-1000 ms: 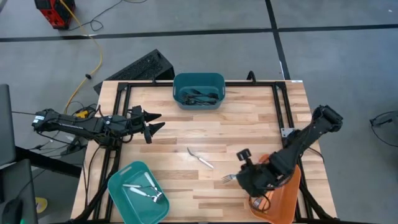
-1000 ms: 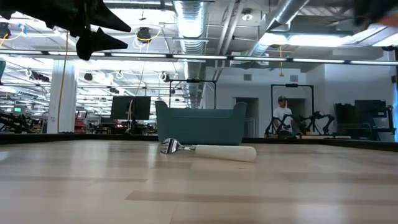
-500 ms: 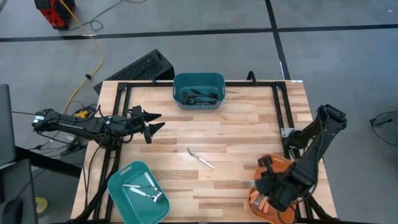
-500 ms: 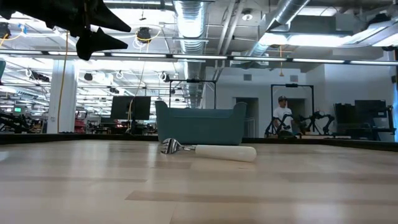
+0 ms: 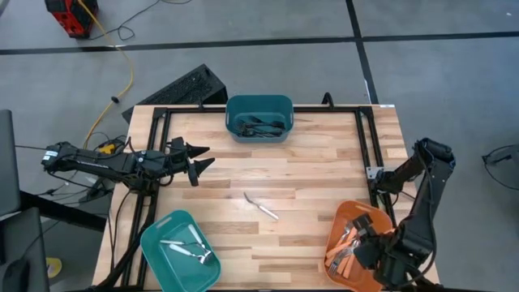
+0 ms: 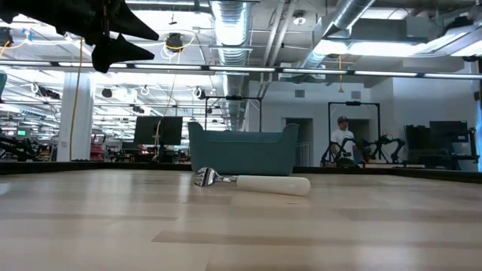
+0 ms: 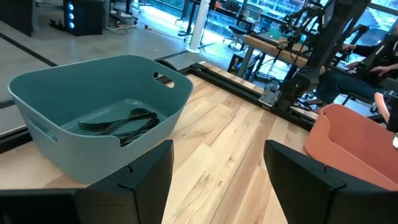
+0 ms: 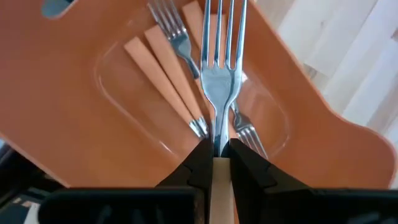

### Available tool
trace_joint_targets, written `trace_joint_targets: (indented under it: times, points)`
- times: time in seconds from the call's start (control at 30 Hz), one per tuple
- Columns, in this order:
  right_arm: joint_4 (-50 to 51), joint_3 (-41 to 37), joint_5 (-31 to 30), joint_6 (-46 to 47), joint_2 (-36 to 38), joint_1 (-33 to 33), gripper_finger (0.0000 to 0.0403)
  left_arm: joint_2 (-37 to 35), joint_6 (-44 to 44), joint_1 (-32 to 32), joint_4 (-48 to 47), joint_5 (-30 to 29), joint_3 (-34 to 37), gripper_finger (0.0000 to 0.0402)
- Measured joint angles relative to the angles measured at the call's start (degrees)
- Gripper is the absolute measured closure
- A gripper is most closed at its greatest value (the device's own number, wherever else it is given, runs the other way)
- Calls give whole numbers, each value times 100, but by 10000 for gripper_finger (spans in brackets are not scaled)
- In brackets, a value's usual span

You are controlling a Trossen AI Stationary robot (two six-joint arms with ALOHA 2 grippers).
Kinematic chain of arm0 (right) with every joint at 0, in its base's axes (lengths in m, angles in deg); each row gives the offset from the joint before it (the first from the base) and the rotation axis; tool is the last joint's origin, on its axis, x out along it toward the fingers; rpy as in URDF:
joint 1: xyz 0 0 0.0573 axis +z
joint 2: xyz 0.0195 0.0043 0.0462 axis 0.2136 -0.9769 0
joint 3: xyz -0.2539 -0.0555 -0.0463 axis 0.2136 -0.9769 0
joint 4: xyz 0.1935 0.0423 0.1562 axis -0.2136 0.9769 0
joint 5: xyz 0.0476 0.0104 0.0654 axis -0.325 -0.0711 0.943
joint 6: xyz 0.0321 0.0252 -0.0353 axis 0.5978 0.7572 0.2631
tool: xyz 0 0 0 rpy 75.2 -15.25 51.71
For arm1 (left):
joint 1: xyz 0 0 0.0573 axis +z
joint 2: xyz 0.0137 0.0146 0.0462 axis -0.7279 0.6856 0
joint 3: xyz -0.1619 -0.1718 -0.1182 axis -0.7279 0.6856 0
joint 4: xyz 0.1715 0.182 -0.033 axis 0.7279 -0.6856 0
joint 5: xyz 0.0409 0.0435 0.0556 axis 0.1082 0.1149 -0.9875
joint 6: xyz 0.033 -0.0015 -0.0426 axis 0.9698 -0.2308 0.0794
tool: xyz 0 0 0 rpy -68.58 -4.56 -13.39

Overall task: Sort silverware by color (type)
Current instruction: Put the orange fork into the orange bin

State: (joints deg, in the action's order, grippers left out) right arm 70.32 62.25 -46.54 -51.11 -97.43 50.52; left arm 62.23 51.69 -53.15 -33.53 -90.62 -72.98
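My right gripper [image 5: 362, 246] is over the orange bin [image 5: 339, 223] at the table's near right corner, shut on an orange-handled fork [image 8: 217, 74]. Several more orange-handled forks [image 8: 171, 68] lie in that bin. A white-handled utensil [image 5: 261, 206] lies flat on the table's middle; it also shows in the low view [image 6: 252, 183]. My left gripper [image 5: 203, 158] is open and empty above the table's left side; it also shows in the left wrist view [image 7: 217, 180]. My right gripper pinches the fork between its two fingers at the top of the orange handle, just behind the silver head [image 8: 217, 148]. The fork lies along the fingers. Its head and tines [image 8: 219, 25] stick out past the fingertips over the bin's floor.
A dark teal bin [image 5: 259, 104] with dark forks [image 7: 121, 124] stands at the far middle. A light teal bin [image 5: 158, 235] with white utensils [image 5: 188, 247] stands at the near left. Black frame rails [image 5: 369, 138] run along the table's edges.
My right gripper has gone from the table right of the middle toward the near right corner, carrying the fork, and now stands over the orange bin.
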Motion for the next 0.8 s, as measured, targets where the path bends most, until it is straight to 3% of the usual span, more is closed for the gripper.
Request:
trace_joint_targets:
  times: [0.27,0.63,0.8]
  points:
    - [-94,-14,-4,19,-12,106,341,0,0,0,-2,-2,0,167]
    - [-497,-947,-7,-115,-13,40,343,0,-4,-2,-80,-2,0,167]
    - [-1241,-1353,2,-273,-15,45,343,-2,-4,-2,-133,-3,0,167]
